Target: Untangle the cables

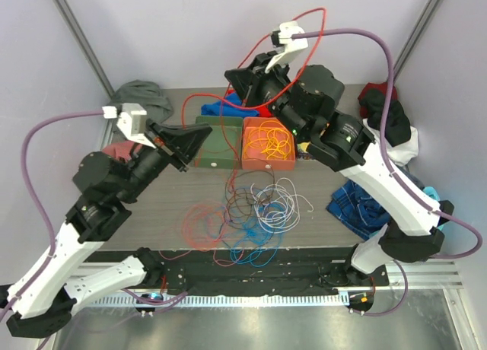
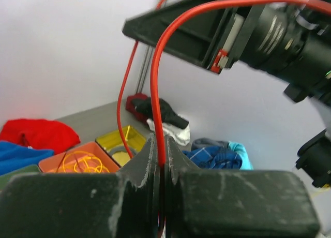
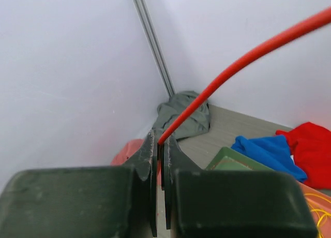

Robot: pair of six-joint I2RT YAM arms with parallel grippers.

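- I'm pinching the red cable [image 2: 153, 83] w/ both arms: left gripper [image 2: 160, 147] is clamping tight on it, right gripper [image 3: 160, 140] is doing the same further along.
- It's arching up in the air btwn my two grips.
- Orange cable [image 1: 270, 143] is lying coiled in the orange tray [image 1: 245, 163], so that one looks sorted.
- The tangle [image 1: 251, 217] of blue, white, brown & reddish loops is sitting on the table [image 1: 152, 205] near my bases; most of the job's left, I reckon.

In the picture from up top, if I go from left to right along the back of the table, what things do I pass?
Grey cloth → green tray → orange tray → red cloth.
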